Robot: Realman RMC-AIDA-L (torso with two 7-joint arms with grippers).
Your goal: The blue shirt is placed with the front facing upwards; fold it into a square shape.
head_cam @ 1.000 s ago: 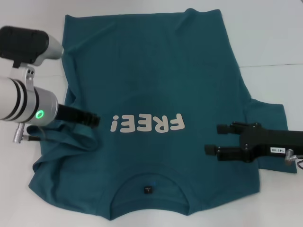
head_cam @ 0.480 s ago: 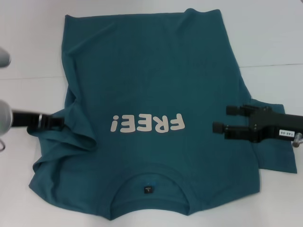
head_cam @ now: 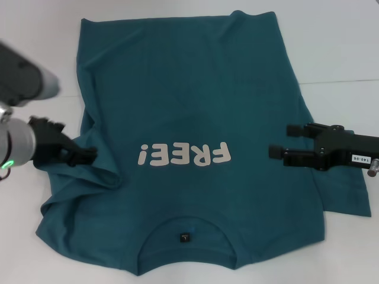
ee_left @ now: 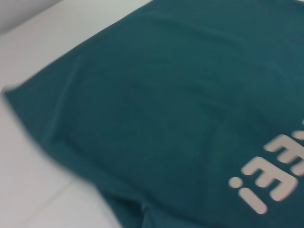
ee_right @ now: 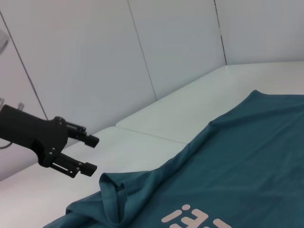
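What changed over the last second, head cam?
Both arms backed off outward. The left gripper, open, pulled off the chest toward the folded left sleeve at the edge of the blue shirt. The right gripper, also open, slid away from the lettering toward the right sleeve. Neither holds any fabric. The shirt lies as before: front up, left sleeve folded in, right sleeve spread.

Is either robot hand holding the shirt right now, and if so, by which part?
No. Both hands are open and empty: the left hand over the folded sleeve side of the shirt, the right hand over the other side.
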